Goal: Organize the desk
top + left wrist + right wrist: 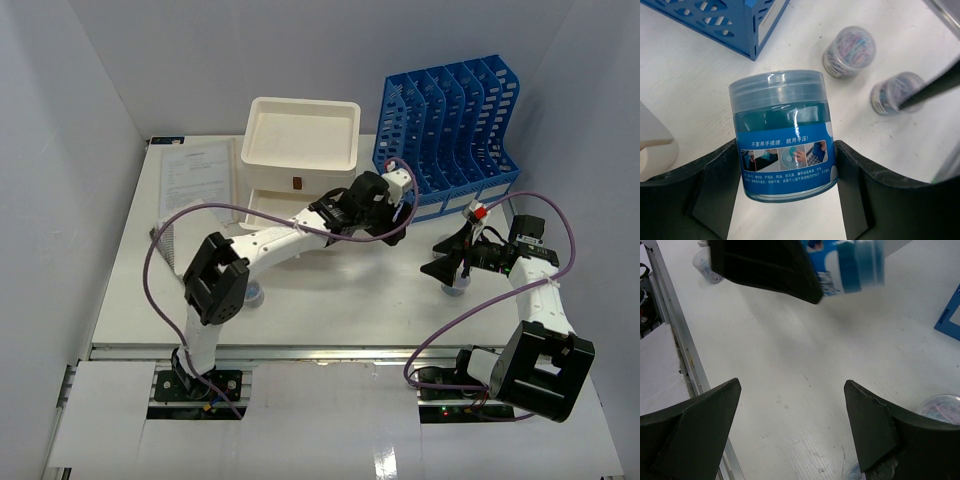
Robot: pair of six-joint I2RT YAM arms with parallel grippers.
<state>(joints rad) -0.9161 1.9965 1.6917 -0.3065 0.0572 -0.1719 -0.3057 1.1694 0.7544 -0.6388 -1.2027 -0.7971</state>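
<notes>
- The left jaws clasp a blue-labelled jar (782,135) above the white surface (350,300), in front of the blue file rack (445,130).
- The right jaws stand wide and empty over the surface, a small clear tub (942,409) beside them.

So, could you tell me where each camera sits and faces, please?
Top external: above, behind the bases, looking down on the desk; left arm and right arm show.
Left wrist: on that wrist, looking down past the left claw at the teal gel jar it grips.
Right wrist: on that wrist, looking down at the desk through the open right claw.
Shared: both wrist views show that jar.
</notes>
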